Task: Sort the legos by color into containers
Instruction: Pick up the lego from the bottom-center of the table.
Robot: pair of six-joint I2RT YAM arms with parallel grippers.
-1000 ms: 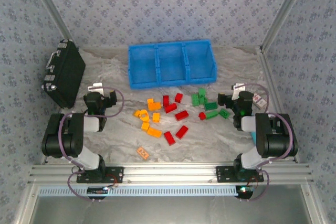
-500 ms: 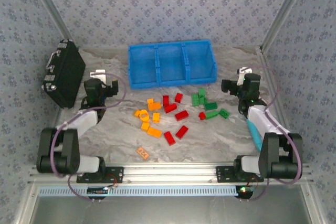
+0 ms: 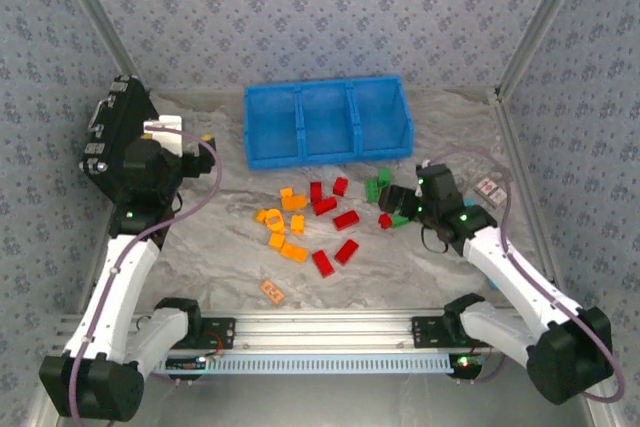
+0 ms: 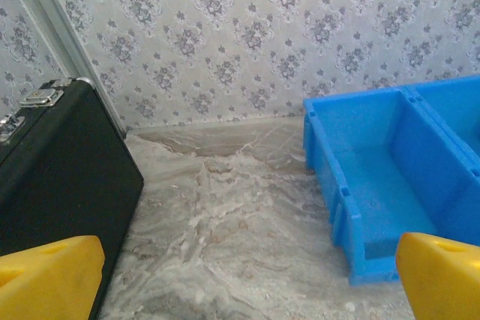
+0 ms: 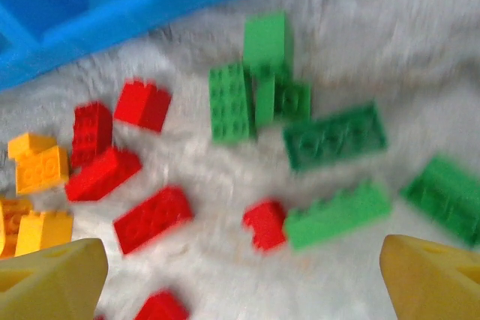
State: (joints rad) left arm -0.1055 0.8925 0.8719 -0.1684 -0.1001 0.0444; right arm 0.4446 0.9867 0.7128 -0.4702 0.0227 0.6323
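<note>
The legos lie loose on the table in front of the blue bin [image 3: 300, 155]: orange-yellow ones [image 3: 281, 227] to the left, red ones [image 3: 336, 219] in the middle, green ones [image 3: 378, 187] to the right. The bin's three containers hold no bricks. My right gripper [image 3: 400, 199] hovers open over the green group; between its yellow fingertips [image 5: 49, 279] the blurred wrist view has a small red brick [image 5: 264, 224] touching a long green brick [image 5: 337, 215]. My left gripper [image 3: 192, 145] is open and empty, raised between the case and the bin [image 4: 324, 148].
A black hard case [image 3: 120, 142] stands at the left, close to my left arm, and also fills the left of the left wrist view [image 4: 52, 177]. A flat orange tag [image 3: 271, 291] lies near the front edge. Metal frame posts and patterned walls bound the table.
Both arms have stretched out from folded poses. The left gripper rose and drew left toward the case. The right gripper swung left and up over the green bricks.
</note>
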